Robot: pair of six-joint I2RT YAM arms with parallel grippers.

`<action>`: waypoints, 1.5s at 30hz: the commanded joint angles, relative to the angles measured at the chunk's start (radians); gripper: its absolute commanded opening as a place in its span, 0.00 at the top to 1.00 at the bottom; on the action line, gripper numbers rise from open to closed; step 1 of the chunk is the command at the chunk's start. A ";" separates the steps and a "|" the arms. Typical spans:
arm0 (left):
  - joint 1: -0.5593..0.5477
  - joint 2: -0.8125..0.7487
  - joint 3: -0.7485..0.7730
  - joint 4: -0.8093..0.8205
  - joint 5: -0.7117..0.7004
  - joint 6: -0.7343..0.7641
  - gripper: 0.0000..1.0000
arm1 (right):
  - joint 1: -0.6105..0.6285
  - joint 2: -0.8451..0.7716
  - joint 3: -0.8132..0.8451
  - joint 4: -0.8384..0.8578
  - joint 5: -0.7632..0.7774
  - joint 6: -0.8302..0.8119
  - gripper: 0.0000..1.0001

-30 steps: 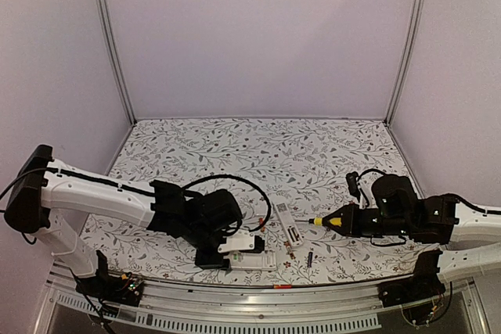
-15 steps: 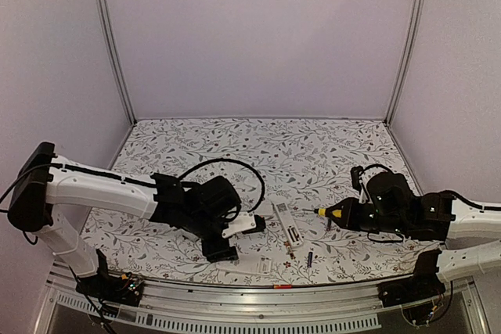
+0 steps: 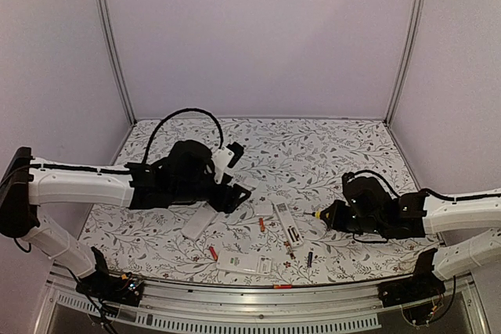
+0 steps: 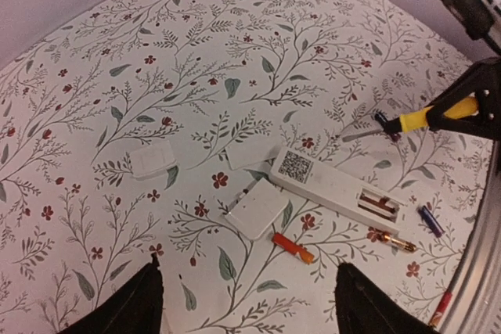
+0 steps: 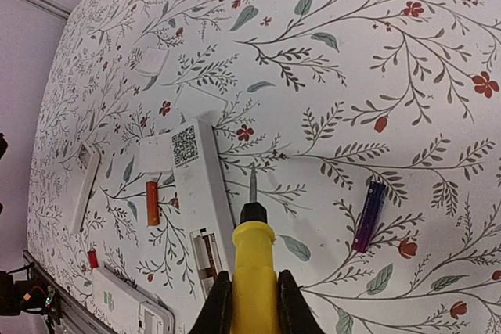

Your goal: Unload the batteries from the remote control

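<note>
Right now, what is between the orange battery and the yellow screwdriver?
The white remote control, its battery bay open, lies between the orange battery and the yellow screwdriver. The right wrist view shows it.

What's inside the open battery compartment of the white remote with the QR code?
The compartment of the remote shows a pale recess with reddish-brown strips. Whether anything sits in it is too small to tell.

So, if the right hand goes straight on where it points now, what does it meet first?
Probably the bare table, close beside the remote: the screwdriver in the right hand aims just past its edge. Depth is unclear, so it may graze the remote.
</note>
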 commanded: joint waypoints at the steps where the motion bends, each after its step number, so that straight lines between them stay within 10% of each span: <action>1: 0.033 -0.048 -0.007 0.127 -0.098 -0.106 0.25 | -0.008 0.031 -0.013 0.027 0.013 0.039 0.84; 14: 0.154 -0.134 -0.085 0.185 -0.022 -0.159 0.21 | -0.018 0.061 0.082 -0.034 0.026 -0.026 0.02; 22: 0.451 -0.073 -0.039 0.235 0.188 -0.093 0.15 | -0.265 0.213 0.234 0.008 -0.128 -0.309 0.01; 33: 1.146 -0.173 -0.292 0.582 0.383 -0.159 0.14 | -0.945 0.278 0.242 0.232 -0.366 -0.625 0.01; 45: 1.165 -0.378 -0.702 0.970 0.252 -0.036 0.08 | -1.105 -0.058 -0.231 0.844 -0.165 -0.774 0.01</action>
